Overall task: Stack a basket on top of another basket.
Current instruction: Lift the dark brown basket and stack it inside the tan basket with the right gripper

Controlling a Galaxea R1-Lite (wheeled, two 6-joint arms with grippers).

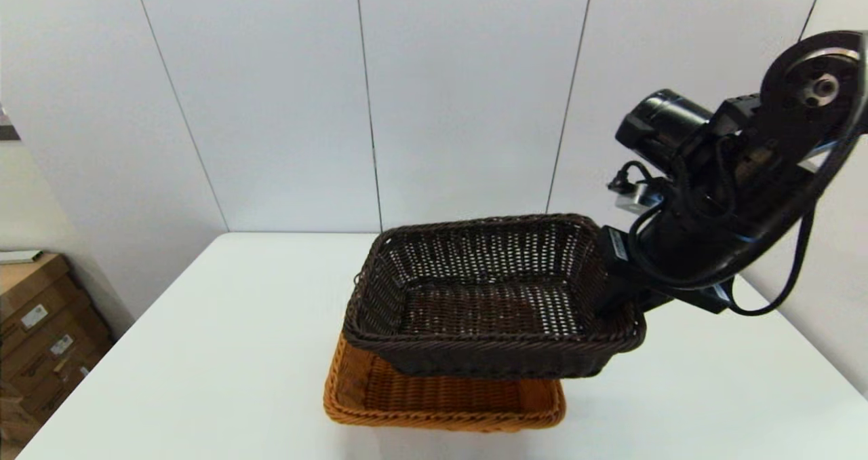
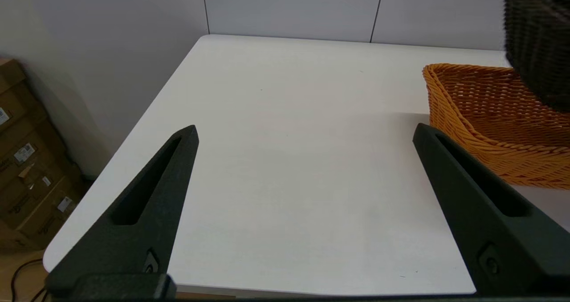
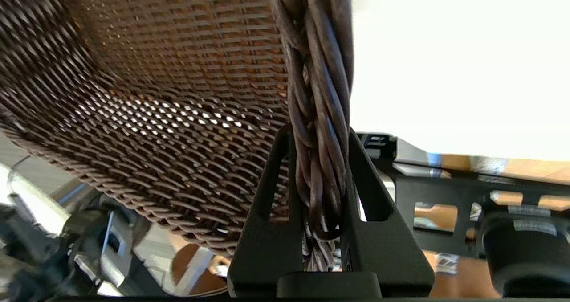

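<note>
Baskets: two, both rectangular wicker
Dark basket (image 1: 491, 297): one; dark brown open weave with deep sides, held clear of the table, over the orange one and offset toward the robot's right, its near wall hiding most of the lower basket's far part
Orange-tan basket (image 1: 441, 395): one; braided rim, resting on the white table (image 1: 203, 351) near the front edge, directly under the dark one; whether the two touch cannot be told
Grippers: two
Right gripper (image 3: 319, 135): at the dark basket's right-hand end, its two black fingers (image 3: 271, 195) pinching the braided rim, one on each side of the wall
Left gripper (image 2: 305, 132): raised at the near edge of the table, fingers spread wide with nothing between them, the orange basket just beside it
Cardboard boxes (image 1: 41, 324): a stack on the floor beyond the table's left edge; count not clear
</note>
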